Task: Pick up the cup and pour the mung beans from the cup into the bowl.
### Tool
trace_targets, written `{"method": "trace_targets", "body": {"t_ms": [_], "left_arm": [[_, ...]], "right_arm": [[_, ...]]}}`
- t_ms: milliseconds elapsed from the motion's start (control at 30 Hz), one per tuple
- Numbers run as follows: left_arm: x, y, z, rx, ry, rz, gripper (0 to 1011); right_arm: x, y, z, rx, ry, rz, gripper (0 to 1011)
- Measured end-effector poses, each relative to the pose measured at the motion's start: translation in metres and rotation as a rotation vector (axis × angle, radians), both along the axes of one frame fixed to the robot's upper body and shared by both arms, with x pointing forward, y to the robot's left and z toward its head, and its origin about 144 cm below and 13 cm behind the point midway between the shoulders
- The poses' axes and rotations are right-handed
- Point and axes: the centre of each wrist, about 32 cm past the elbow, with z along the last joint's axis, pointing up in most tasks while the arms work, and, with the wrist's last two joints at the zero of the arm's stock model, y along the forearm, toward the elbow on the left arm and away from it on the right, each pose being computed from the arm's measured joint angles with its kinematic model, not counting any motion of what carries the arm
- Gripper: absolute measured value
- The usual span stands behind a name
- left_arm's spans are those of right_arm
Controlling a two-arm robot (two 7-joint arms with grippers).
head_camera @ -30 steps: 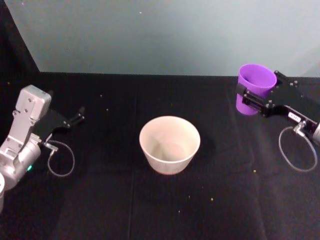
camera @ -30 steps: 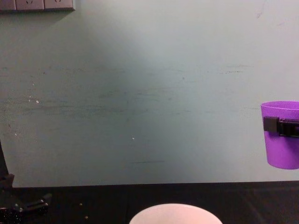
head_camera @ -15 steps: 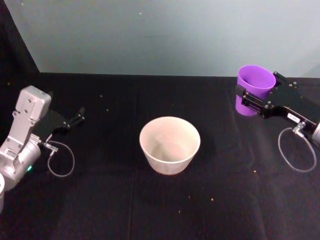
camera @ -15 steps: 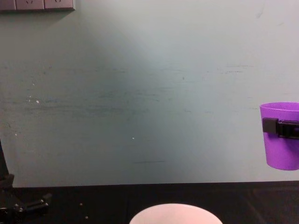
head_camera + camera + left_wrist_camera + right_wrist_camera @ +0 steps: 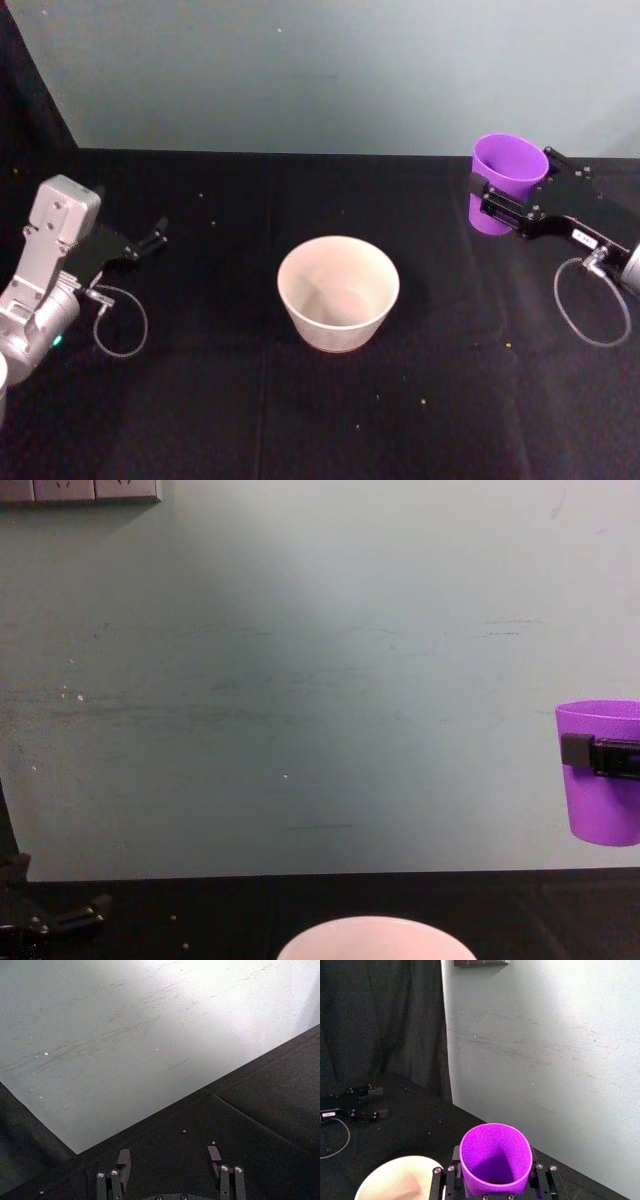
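At right of the head view, the right gripper (image 5: 505,200) is clamped on the small bright purple plastic tumbler (image 5: 510,165), one black finger on each side of its wall, just below the rim. The cup is upright, mouth up. In the chest view the cup (image 5: 605,800) sits at the right edge of frame, its base showing against the pale wall above the table's far edge.

Right wrist view: looking down into the cup (image 5: 495,1155), a few dark specks lie at the bottom, probably the mung beans (image 5: 492,1181); too small to be sure.

Centre of the head view: the wide round pale pink-white bowl (image 5: 340,325) stands on the black cloth-covered table (image 5: 450,400), well apart from the cup and to its lower left in the frame. Its inside looks bare. Stray grains (image 5: 422,402) are scattered on the cloth near the bowl.

At the left edge of the head view, the left gripper (image 5: 155,235) is idle low over the cloth. In the left wrist view its fingers (image 5: 122,1160) stand apart, holding nothing.
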Motion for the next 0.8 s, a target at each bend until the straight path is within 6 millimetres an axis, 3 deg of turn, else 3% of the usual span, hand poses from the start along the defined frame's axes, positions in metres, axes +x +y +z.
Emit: {"method": "trace_targets", "body": {"t_ms": [800], "left_arm": [[0.0, 0.0, 0.0, 0.0, 0.0, 0.0, 1000]], "right_arm": [[0.0, 0.0, 0.0, -0.001, 0.0, 0.0, 724]]}}
